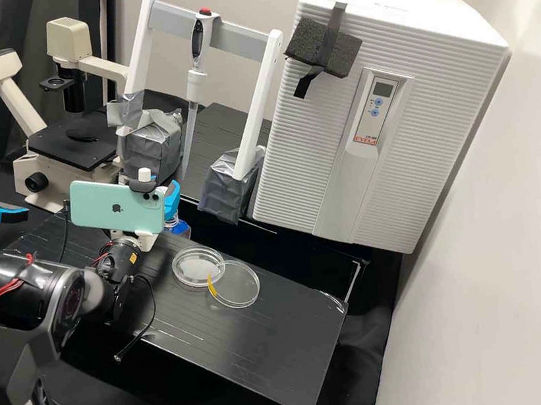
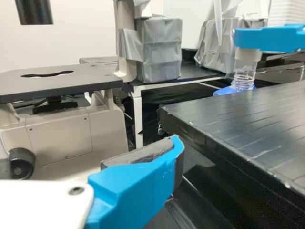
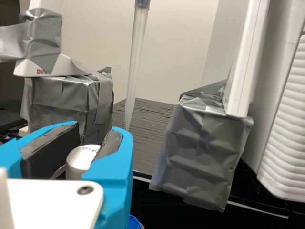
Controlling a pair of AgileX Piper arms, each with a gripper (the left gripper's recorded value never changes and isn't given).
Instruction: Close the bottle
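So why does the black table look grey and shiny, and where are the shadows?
Left wrist view: light glances off the black bench, giving its top a pale sheen, with deep shadow under its edge. High view: the bench shows thin bright streaks, and the clear dishes glint. Right wrist view: the taped block has lit folds and shadowed creases.

Right pincer (image 3: 93, 143) clamps white cap (image 3: 82, 160) between dark pads. From pincer, 12 o'clock: clear pipette tip (image 3: 136, 62), upright, black ribbed desk (image 3: 152, 121) behind. 11 o'clock: tape-wrapped block (image 3: 71, 102). 2 o'clock: second taped block (image 3: 202, 157) at foot of white post (image 3: 245, 57); ribbed white cabinet (image 3: 288, 143) just beside.
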